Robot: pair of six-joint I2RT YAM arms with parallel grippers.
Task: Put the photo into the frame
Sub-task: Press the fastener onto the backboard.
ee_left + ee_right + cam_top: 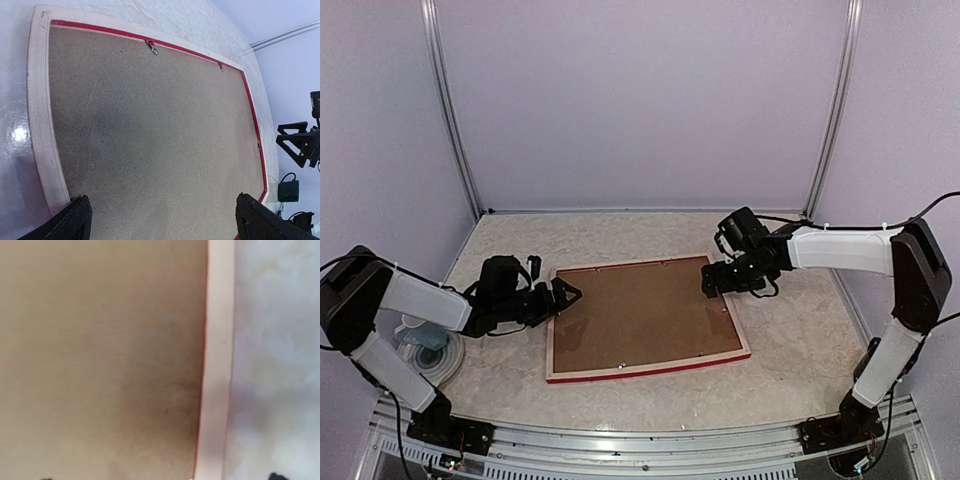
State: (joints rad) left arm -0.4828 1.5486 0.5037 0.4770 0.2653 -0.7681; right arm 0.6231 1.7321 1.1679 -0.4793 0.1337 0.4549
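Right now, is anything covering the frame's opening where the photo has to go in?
Yes. The brown backing panel lies in the back recess of the frame and covers the whole opening. Small metal clips sit at its edge. It probably has to come out first. The photo shows in no view.

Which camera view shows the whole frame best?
Top external: the frame lies fully in view, back up, all four corners visible. Left wrist shows most of it, with the near end cropped; right wrist shows only a blurred strip of one edge.
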